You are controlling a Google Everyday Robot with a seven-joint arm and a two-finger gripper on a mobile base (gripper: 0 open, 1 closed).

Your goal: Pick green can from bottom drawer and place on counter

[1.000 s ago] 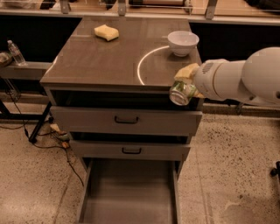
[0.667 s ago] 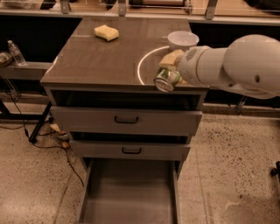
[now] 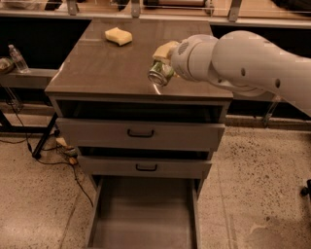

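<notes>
Fingers of the gripper are clamping on the green can; one pale yellow finger is showing above the can, the other is lying hidden behind it. The can is tilting on its side, its silver end facing outward and toward the front, its green wall largely covered by the gripper. It is hanging over the front part of the bench, right of centre and close to the front edge; whether it is touching the surface cannot be told. The white arm is reaching in from the right, crossing the bench's right edge.

The bench is presenting a glossy grey-brown top, reflecting light near its front edge. A yellow sponge is lying near the back edge, left of centre, well apart from the can.

Below the front edge, the upper drawer and the middle drawer, each carrying a black handle, are standing slightly open. The bottom drawer is standing pulled out far toward the viewer, showing a flat grey floor.

A speckled floor is surrounding the cabinet. Dark cables are trailing beside the lower left corner. A clear water bottle is standing on a low shelf beyond the bench's left edge. A pale wooden ledge is running behind the back edge.
</notes>
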